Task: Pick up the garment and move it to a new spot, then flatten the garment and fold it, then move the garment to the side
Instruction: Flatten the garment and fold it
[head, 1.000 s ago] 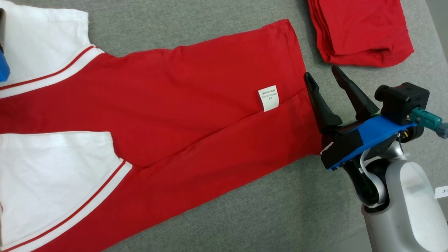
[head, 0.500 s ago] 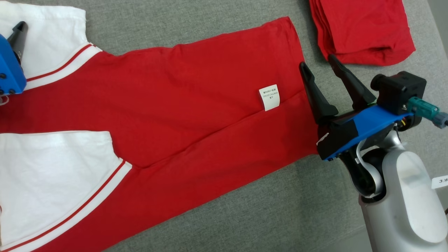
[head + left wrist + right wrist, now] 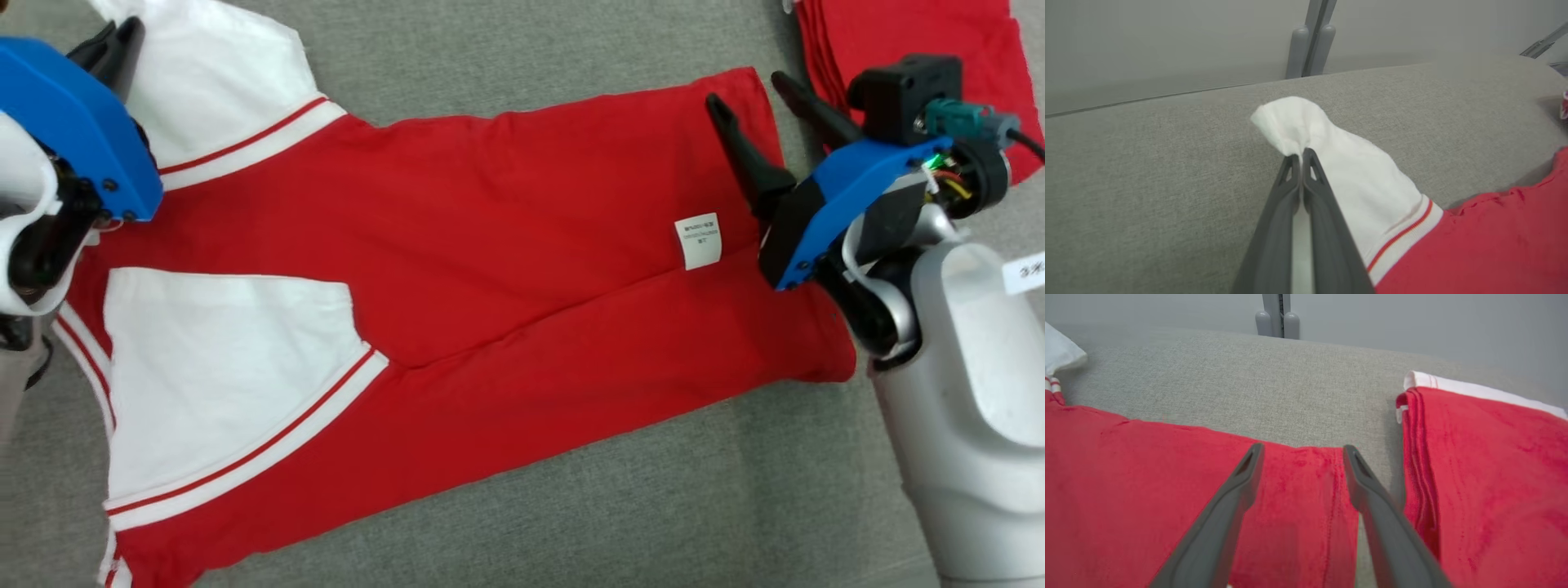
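In the head view, the red T-shirt [image 3: 490,269] lies spread on the grey cloth surface [image 3: 571,506]. Its sleeves are toward the left and its hem toward the right, with a white label [image 3: 698,241] near the hem. The left gripper [image 3: 121,37] is at the upper left, at the far white sleeve [image 3: 220,90]. The right gripper [image 3: 747,91] is at the upper right, over the far corner of the hem, with its two fingers spread apart. A folded red stack [image 3: 890,33] lies in the top right corner.

In the left wrist view, the left gripper [image 3: 1301,154] has its fingers pressed together. They pinch the edge of the white sleeve [image 3: 1355,192], which rises in a small peak at the tips.

In the right wrist view, the right gripper [image 3: 1303,448] is wide open and holds nothing. The hem lies under and between its fingers; I cannot tell if they touch it. The folded red stack [image 3: 1486,457] is near on the right, with a strip of grey between.
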